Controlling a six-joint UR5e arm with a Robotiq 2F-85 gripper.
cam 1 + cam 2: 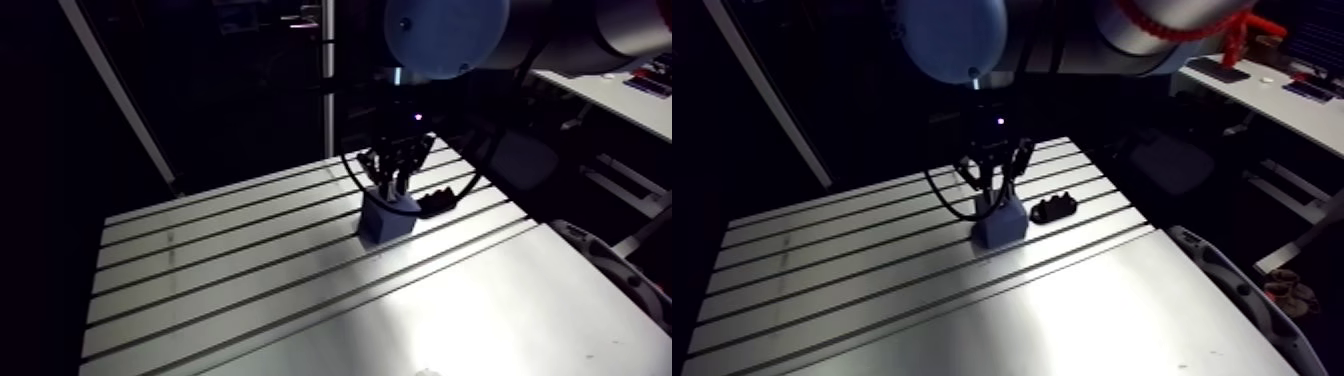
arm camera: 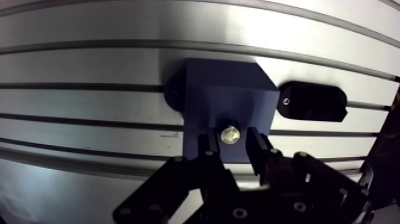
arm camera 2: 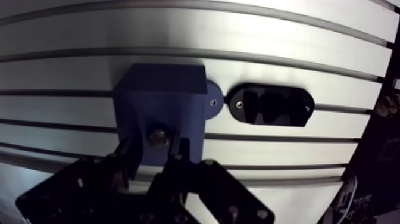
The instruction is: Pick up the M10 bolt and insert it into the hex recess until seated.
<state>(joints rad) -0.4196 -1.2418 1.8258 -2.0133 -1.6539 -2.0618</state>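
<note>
On top of the blue block, the gripper is open around the M10 bolt (shiny end showing); black holder sits just beside, at 3 o'clock.

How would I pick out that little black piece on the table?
Start at the slotted aluminium table and find the blue block under the gripper. Right beside it lies a low black oval piece, the only flat, dark, rounded thing there.
</note>
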